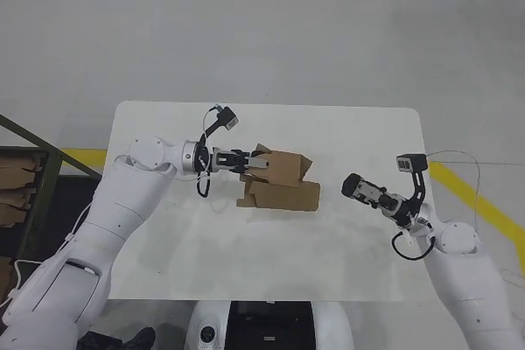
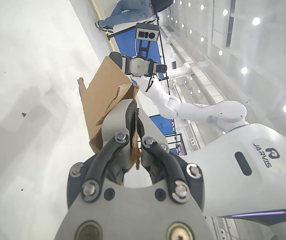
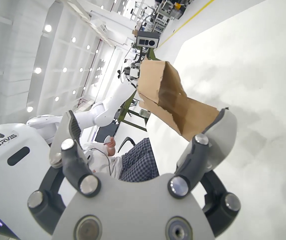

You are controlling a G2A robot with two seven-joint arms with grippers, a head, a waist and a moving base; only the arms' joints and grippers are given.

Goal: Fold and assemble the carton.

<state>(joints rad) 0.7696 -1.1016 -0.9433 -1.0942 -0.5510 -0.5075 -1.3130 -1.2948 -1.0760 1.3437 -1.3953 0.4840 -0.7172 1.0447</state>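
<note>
A brown cardboard carton (image 1: 280,179), partly folded with flaps raised, is held up by my left gripper above the middle of the white table (image 1: 350,254). My left gripper (image 1: 256,162) is at the carton's left end, shut on a cardboard flap (image 2: 133,136) pinched between its fingers (image 2: 113,123). My right gripper (image 1: 351,186) hovers a little to the right of the carton, open and holding nothing. In the right wrist view the carton (image 3: 173,101) shows its open end beyond the spread fingers (image 3: 223,123), apart from them.
A dark green rack (image 1: 17,188) with stacked flat cardboard stands off the table's left side. Bare table surface lies in front of and behind the carton. A yellow floor line (image 1: 472,197) runs past the right edge.
</note>
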